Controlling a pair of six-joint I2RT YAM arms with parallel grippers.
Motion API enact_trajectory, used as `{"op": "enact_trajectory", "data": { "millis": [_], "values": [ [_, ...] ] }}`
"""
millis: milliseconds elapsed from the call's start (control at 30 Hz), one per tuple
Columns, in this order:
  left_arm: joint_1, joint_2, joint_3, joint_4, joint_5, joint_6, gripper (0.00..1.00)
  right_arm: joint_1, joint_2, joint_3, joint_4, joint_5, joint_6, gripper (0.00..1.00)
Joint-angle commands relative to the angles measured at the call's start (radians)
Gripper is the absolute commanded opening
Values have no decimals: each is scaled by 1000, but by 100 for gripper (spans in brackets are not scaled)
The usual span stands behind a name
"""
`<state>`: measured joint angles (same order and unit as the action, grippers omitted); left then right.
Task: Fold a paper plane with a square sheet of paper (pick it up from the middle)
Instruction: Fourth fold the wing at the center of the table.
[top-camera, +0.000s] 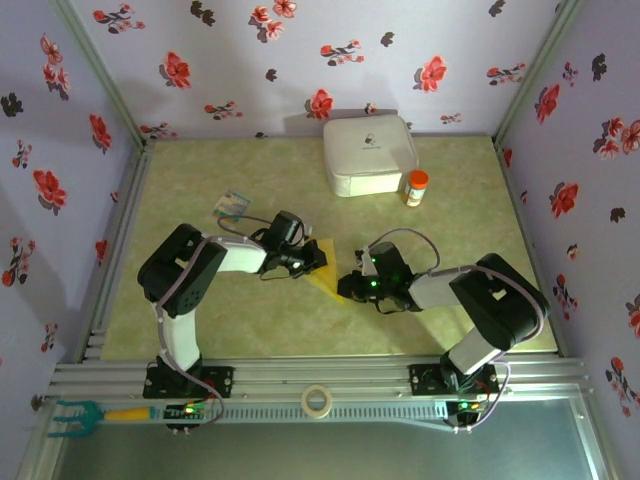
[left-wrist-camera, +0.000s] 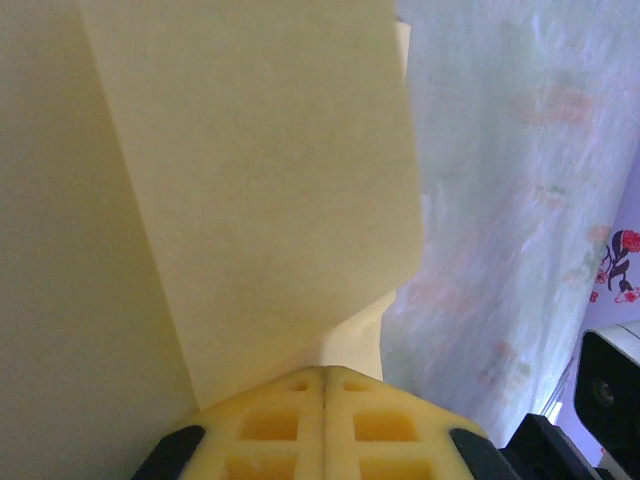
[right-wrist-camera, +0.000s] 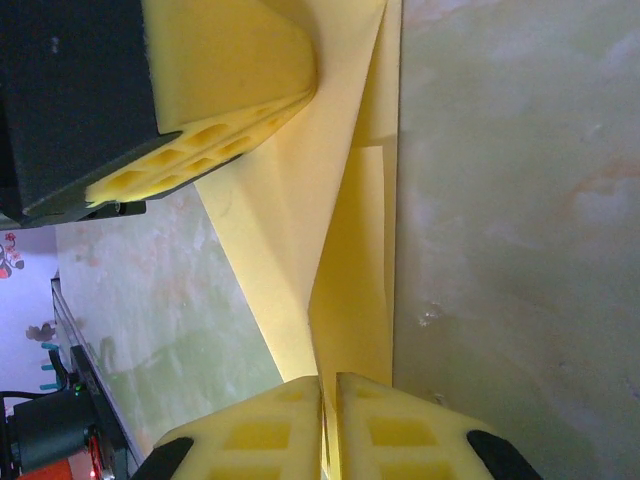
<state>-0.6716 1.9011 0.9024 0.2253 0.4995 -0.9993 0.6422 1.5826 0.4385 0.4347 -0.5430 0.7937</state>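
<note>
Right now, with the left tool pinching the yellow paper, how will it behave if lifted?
Likely floppy and light: the yellow paper is thin, bending between the left tool and right tool. Its folded flaps stand loose, so may spring open.

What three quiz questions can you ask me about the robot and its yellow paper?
1. How many grippers pinch the yellow paper?
2. What stands next to the white box? A: a bottle with an orange cap. B: a cup. C: a banana.
3. True or false: the paper lies flat and nothing touches it.

Key
1. One. Only the left gripper is shut on it.
2. A.
3. False. It is partly folded and held by the left gripper.
</note>
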Motion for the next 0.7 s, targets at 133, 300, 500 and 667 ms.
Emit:
{"op": "enact_trajectory", "data": {
  "millis": [133,300,500,667],
  "values": [
    [-7,27,-6,-23,-2,11,0,10,-52,-30,-142,15,-11,12],
    [-7,29,-7,-23,-2,12,0,22,-40,-42,-137,14,-2,10],
    [-7,28,-8,-23,-2,11,0,34,-25,-33,-154,23,-7,8],
    [-7,30,-6,-26,-4,12,0,37,-58,-28,-197,31,-13,11]
  ]
}}
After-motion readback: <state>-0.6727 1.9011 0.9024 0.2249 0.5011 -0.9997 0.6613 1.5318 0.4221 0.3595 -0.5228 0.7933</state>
